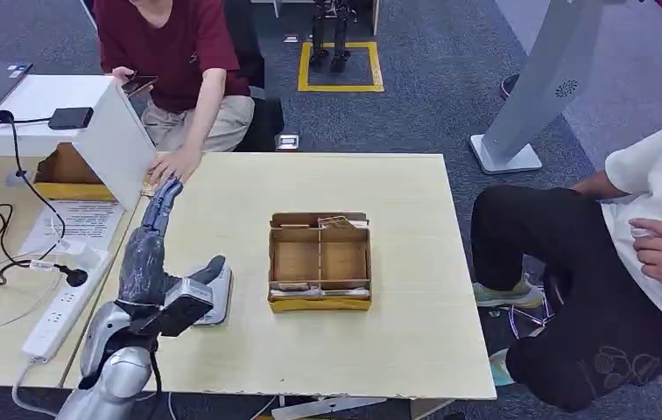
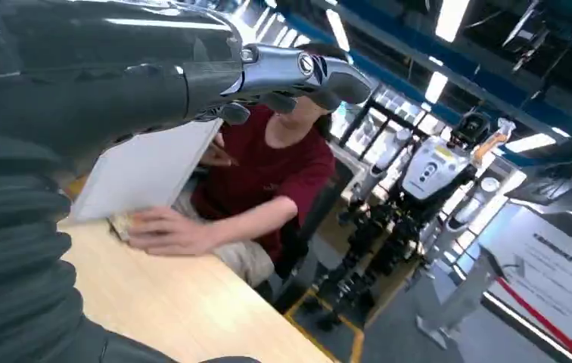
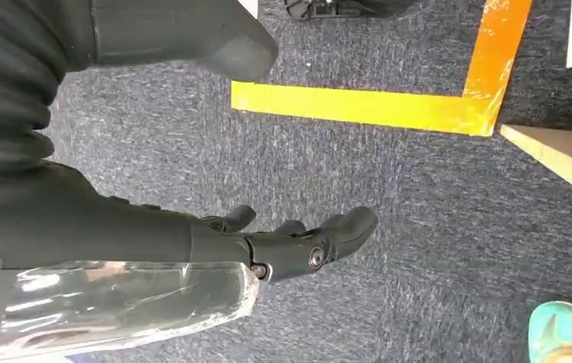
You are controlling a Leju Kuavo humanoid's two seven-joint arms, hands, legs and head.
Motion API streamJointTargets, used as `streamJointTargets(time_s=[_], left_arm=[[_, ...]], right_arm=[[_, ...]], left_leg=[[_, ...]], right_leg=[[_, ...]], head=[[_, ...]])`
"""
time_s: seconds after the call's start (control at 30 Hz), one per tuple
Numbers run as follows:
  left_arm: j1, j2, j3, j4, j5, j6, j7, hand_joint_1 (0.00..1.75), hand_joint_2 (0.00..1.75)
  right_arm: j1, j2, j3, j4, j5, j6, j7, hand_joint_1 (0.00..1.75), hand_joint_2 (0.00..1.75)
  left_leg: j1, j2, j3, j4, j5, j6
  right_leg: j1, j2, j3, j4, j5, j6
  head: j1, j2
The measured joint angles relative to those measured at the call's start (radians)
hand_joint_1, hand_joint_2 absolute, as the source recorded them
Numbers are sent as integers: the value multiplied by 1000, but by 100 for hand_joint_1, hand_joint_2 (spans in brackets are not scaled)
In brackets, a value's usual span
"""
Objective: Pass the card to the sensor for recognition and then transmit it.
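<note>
- Pale wooden table (image 1: 397, 350) on blue-grey office carpet; at its far left a white power strip (image 1: 56, 315) lies among black cables on the neighbouring desk.
- Next along, a slanted white panel (image 1: 122, 140) stands at the table's far left corner, with a person in a red top seated behind it.
- That person's hand (image 1: 174, 163) lies flat on the table corner, and the card (image 1: 148, 186) is the thin tan sliver just beside it, at the foot of the panel. It looks small, flat and stiff (too little shows for me to read any print).
- My left hand (image 1: 163, 206) is reached out long toward that corner, fingers stretched nearly straight. I see nothing between them, and the fingertips are well above the card. They do not touch it.
- Nearer me, a flat grey device (image 1: 220, 302) sits on the table by my left forearm. I take it for the sensor, though I am not sure.
- My judgement: the task is near its end, with the card at the receiving person's hand; drawing my arm back seems to be all that is left.
- At the table's middle is a brown cardboard tray (image 1: 320, 303) with dividers, and a few flat pieces in it.
- Farthest right, another person (image 1: 643, 236) sits clear of the table.
- My right hand (image 3: 298, 249) hangs over the carpet, fingers loosely bent and holding nothing.
</note>
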Motion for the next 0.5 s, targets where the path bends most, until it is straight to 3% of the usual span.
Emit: streamJointTargets(time_s=[0.23, 0.37, 0.5], left_arm=[[2, 11, -6, 0, -19, 9, 6, 0, 175], [-2, 26, -34, 9, -180, 21, 56, 0, 175], [-13, 43, -78, 37, -233, 22, 87, 0, 175]], right_arm=[[0, 0, 0, 0, 3, 1, 0, 0, 175], [-3, 0, 0, -1, 9, 5, -1, 0, 175], [-7, 0, -4, -2, 11, 10, 1, 0, 175]], left_leg=[[0, 0, 0, 0, 0, 0], [0, 0, 0, 0, 0, 0], [0, 0, 0, 0, 0, 0]], right_leg=[[0, 0, 0, 0, 0, 0], [0, 0, 0, 0, 0, 0], [0, 0, 0, 0, 0, 0]], head=[[0, 0], [0, 0], [0, 0]])
